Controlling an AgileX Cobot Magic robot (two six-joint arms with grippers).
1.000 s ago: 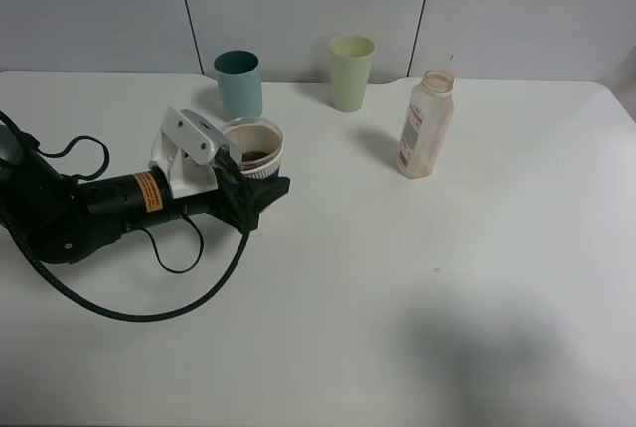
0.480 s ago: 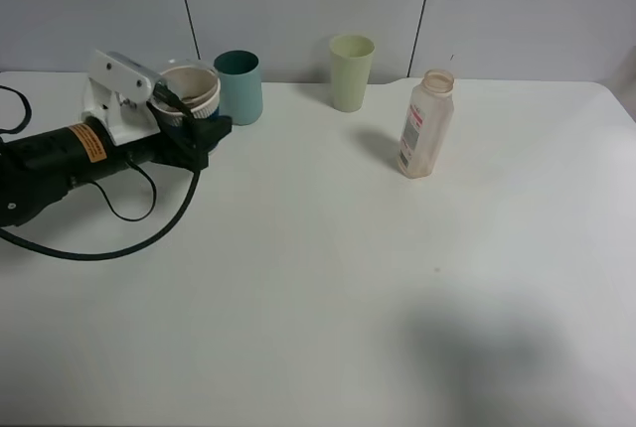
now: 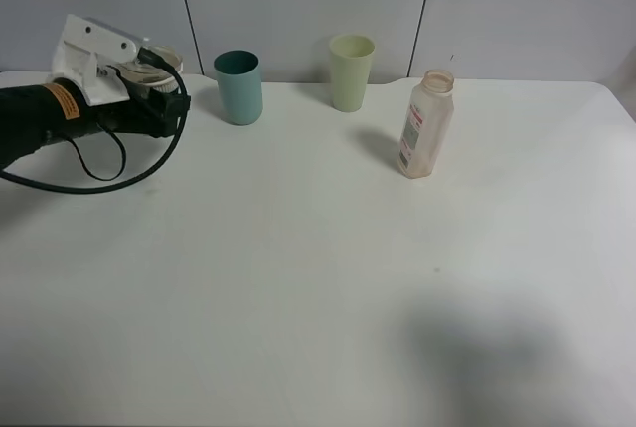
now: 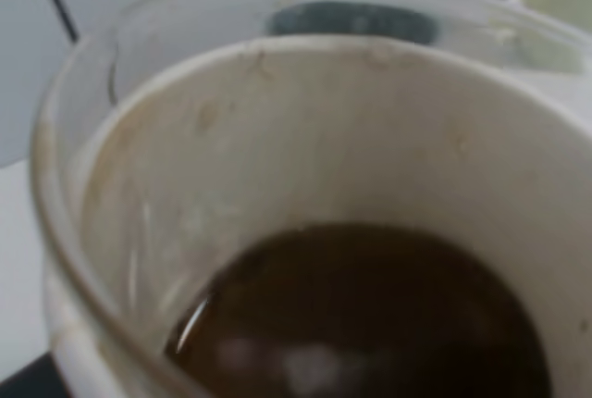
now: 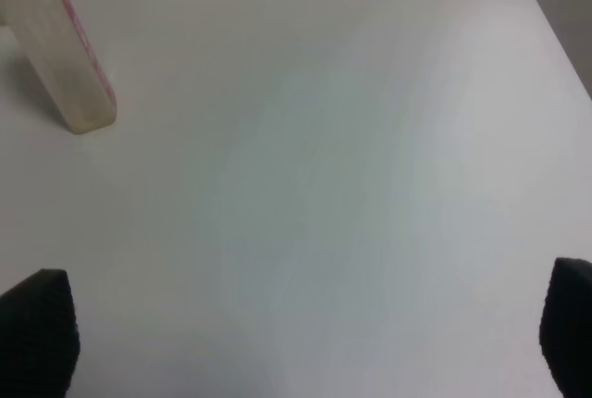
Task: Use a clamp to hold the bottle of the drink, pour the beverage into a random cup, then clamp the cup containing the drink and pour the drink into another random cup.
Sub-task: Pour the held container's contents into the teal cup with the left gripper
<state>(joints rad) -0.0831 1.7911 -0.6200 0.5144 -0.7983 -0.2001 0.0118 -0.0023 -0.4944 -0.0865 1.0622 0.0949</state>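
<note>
While the left gripper clamps the off-white cup of brown beverage, just left of the teal tumbler, right gripper jaws apart over the counter, bottle upright nearby.

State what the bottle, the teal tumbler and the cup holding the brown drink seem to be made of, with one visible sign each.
Bottle: likely clear plastic, slightly cloudy; light passes through its walls.
Teal tumbler: probably opaque matte plastic; even colour, no glare.
Cup: seemingly plastic; stained off-white inner wall, transparent glossy rim.
</note>
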